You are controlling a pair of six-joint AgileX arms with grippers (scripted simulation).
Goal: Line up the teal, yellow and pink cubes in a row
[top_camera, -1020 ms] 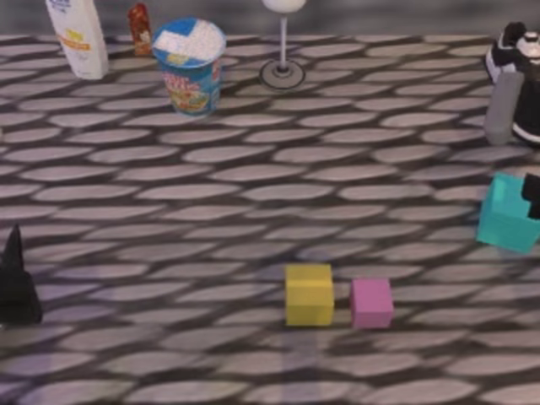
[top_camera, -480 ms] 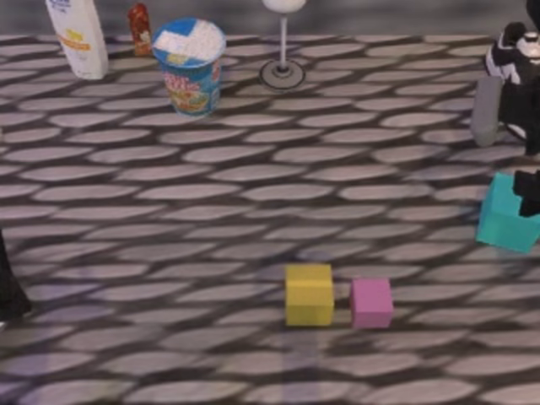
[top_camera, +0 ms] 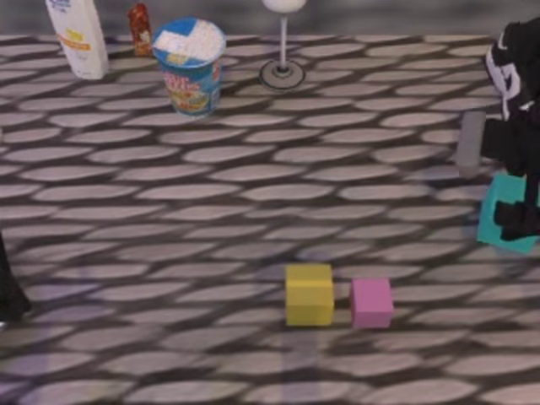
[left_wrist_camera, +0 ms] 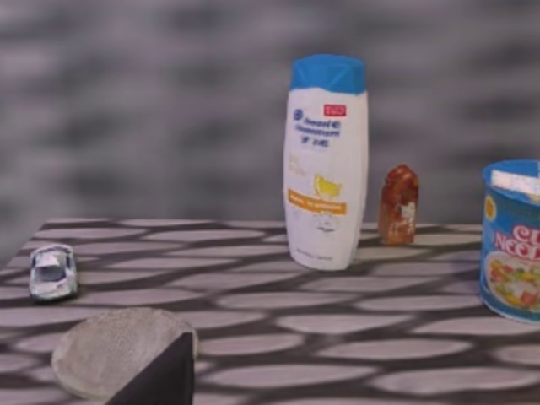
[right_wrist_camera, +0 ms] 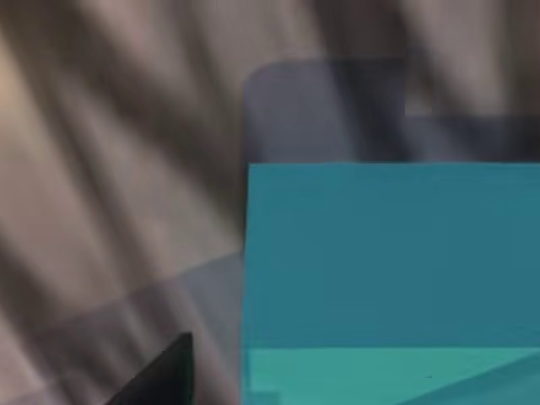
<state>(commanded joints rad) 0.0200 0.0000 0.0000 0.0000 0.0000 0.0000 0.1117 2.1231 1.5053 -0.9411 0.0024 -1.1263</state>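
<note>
Jaws of the right gripper (top_camera: 519, 221) sit over the teal cube (top_camera: 498, 221) at the bench's right edge; dark fingers cover part of the cube's top, but whether they are wide, narrow or closed on it I cannot tell; the right wrist view shows the cube's teal face (right_wrist_camera: 392, 253) filling much of the frame, close below the camera, with one dark fingertip (right_wrist_camera: 164, 375) off to its side and apart from it; the cube rests on the patterned bench (top_camera: 253, 194).

Toward the bench's middle, nearer the front edge, the yellow cube (top_camera: 309, 294) and the pink cube (top_camera: 371, 302) stand side by side, a narrow gap between them, pink on the right; both are well apart from the teal cube, which lies farther right and a little farther back.

At the far left edge only a dark sliver of the left gripper (top_camera: 8, 291) shows, parked; its jaws cannot be judged; its wrist view looks across to a shampoo bottle (left_wrist_camera: 327, 164), a small brown bottle (left_wrist_camera: 398, 205), a noodle cup (left_wrist_camera: 512, 240), a toy car (left_wrist_camera: 52, 272) and a grey round pad (left_wrist_camera: 118, 350).
</note>
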